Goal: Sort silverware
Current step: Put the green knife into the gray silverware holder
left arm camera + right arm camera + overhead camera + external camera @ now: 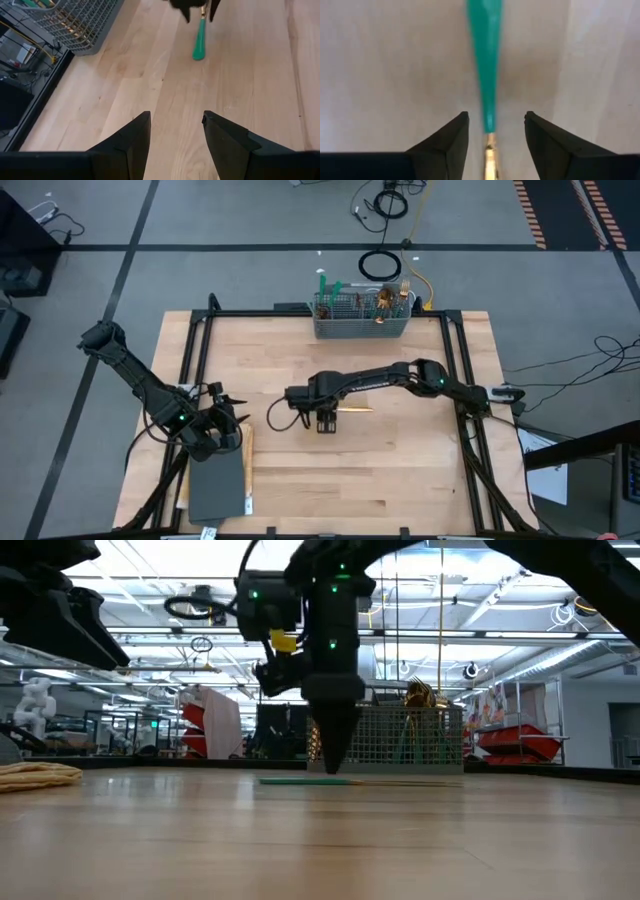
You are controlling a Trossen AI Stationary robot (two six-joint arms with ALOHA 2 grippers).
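One piece of silverware [485, 75], with a teal handle and a gold neck, lies flat on the wooden table near its middle, handle toward the left. It also shows in the high view [355, 409], the low view [300, 780] and the left wrist view [200, 42]. My right gripper [492, 132] points down over it, open, one finger on each side where handle meets neck, with gaps on both sides. More silverware stands in the grey wire basket [360, 320]. My left gripper [172, 132] is open and empty near the table's front left.
The wire basket stands at the table's far edge, middle. A grey flat tray [215, 485] and a tan strip [246, 455] lie at the front left by my left arm. A black frame [195, 330] borders the table. Bare wood lies at the front and right.
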